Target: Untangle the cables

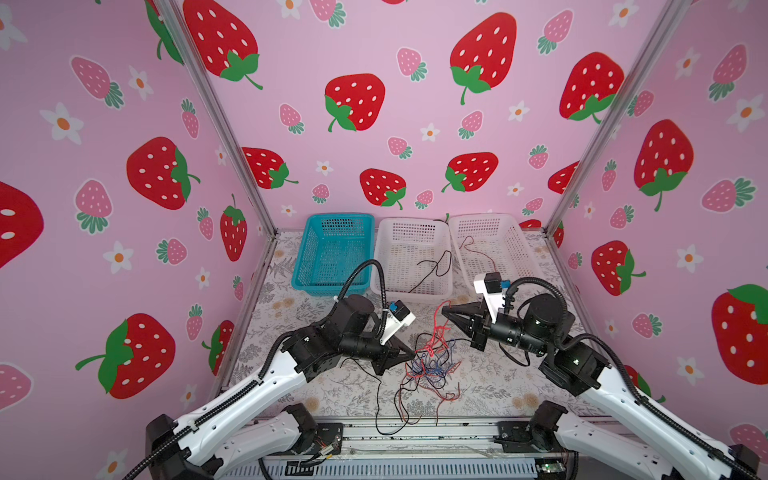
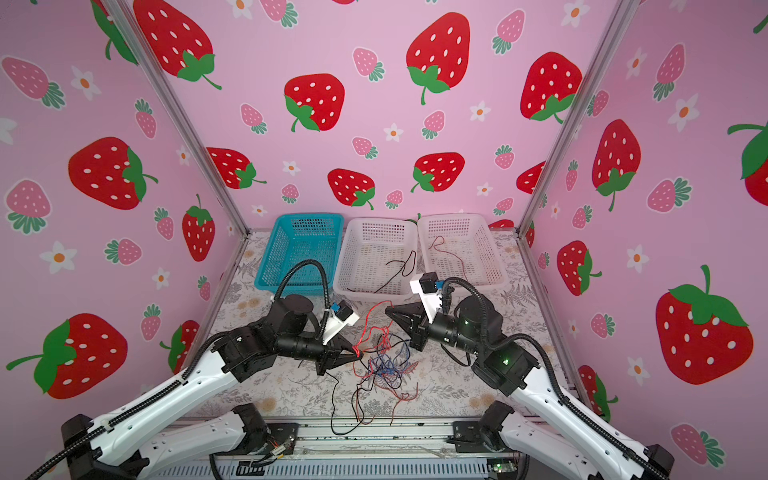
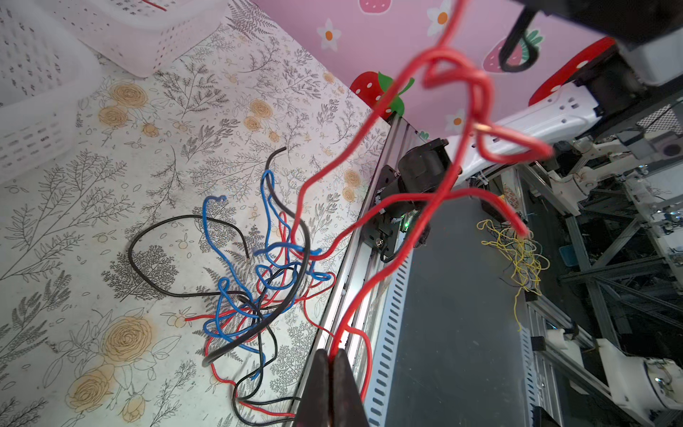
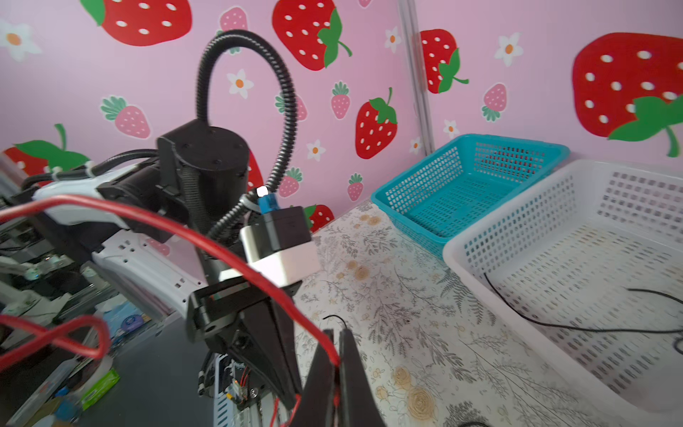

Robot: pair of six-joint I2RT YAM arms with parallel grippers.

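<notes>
The cables lie as a loose tangle (image 1: 432, 365) (image 2: 386, 365) of red, blue and black wires on the flowered table between my arms; the left wrist view shows the tangle (image 3: 258, 288) too. A red cable (image 1: 436, 328) rises out of it and hangs slack between both grippers. My left gripper (image 1: 413, 355) (image 3: 332, 353) sits at the tangle's left edge, shut on this red cable (image 3: 369, 292). My right gripper (image 1: 444, 309) (image 4: 337, 334) hovers above and behind the tangle, shut on the same red cable (image 4: 229, 255).
Three baskets stand along the back: a blue basket (image 1: 338, 217), a white middle basket (image 1: 411, 222) holding a black wire (image 1: 436, 266), and a white right basket (image 1: 482, 217) holding a red wire (image 1: 478, 249). Some wire ends hang over the table's front rail (image 1: 415, 432).
</notes>
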